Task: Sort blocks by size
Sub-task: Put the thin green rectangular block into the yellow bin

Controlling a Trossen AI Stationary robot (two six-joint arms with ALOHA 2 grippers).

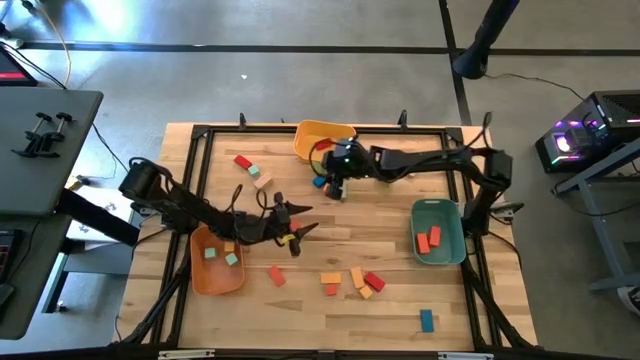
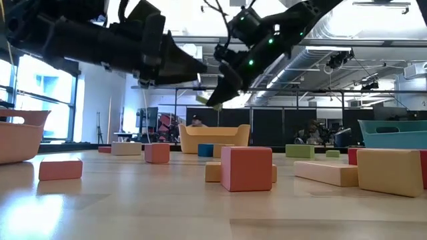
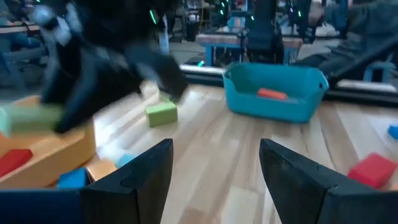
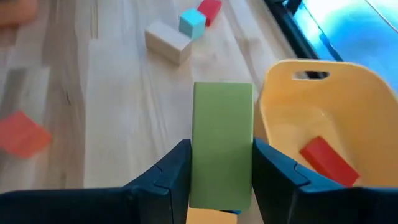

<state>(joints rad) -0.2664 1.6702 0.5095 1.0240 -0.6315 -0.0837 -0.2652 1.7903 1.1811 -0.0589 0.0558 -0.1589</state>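
Blocks scattered over the wooden table: a red, tan and teal trio near the far left, a cluster of orange, tan and red pieces near the front, one blue block alone by the front right corner. Green block clamped upright between the fingers of the right hand, held above the table just beside the yellow bin. One red block lying inside that yellow bin. Two red blocks resting in the teal bin at the right. Teal and orange pieces sitting in the orange bin at the left. Left hand hanging over the middle of the table, fingers apart, nothing between them.
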